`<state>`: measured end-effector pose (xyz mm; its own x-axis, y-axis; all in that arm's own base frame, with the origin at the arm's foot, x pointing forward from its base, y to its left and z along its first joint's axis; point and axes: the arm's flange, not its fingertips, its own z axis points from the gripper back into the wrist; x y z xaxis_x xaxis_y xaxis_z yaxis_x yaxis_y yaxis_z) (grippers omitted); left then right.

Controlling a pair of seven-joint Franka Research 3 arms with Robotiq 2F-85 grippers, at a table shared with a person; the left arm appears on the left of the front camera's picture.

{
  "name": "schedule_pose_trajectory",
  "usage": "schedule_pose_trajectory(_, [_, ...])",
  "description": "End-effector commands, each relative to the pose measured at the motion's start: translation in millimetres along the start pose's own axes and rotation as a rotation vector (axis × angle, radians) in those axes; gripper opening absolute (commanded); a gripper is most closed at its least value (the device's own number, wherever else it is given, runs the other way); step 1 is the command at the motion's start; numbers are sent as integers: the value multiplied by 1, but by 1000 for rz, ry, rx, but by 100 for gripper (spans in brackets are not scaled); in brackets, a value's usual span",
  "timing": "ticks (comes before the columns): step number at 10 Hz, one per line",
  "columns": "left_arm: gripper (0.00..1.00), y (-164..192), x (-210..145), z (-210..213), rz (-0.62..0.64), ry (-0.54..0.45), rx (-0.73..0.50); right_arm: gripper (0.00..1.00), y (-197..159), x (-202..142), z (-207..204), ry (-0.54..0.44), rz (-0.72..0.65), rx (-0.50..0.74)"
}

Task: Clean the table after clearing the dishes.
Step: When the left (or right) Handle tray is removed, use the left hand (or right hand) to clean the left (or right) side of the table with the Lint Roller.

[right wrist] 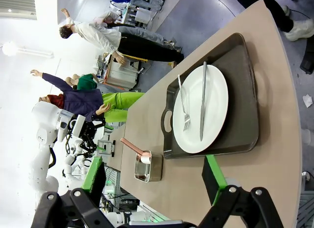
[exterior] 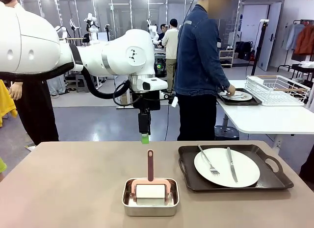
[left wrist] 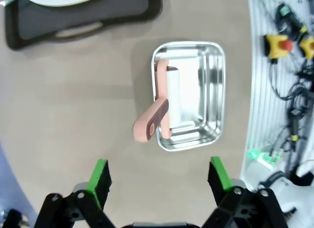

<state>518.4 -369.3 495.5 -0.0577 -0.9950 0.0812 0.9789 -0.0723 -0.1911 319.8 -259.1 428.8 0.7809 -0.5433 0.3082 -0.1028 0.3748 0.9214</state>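
Both pairs of fingers stand wide apart and empty. The left gripper [exterior: 144, 138] hangs over the table [exterior: 64, 189], at 12 o'clock of the pan [exterior: 150, 212] holding a roller [exterior: 150, 191]. At the pan's 2 o'clock a tray [exterior: 274, 181] carries a plate [exterior: 240, 171], fork [exterior: 208, 160] and knife [exterior: 231, 165]. The second tray [exterior: 255, 101] lies on the white table [exterior: 265, 120], a person's hand [exterior: 230, 89] at it. The right gripper [right wrist: 154, 176] points along the table.
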Motion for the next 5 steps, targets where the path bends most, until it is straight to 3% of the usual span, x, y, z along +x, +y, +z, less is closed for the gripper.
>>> schedule_pose_trajectory(1, [100, 8, -2, -19, -45, -34, -33, 100, 2, 0, 0, -3, 13, 11])
schedule_pose_trajectory(5, [100, 18, -5, -52, 5, -57, -103, 100, 2, 0, 0, -3, 13, 11])
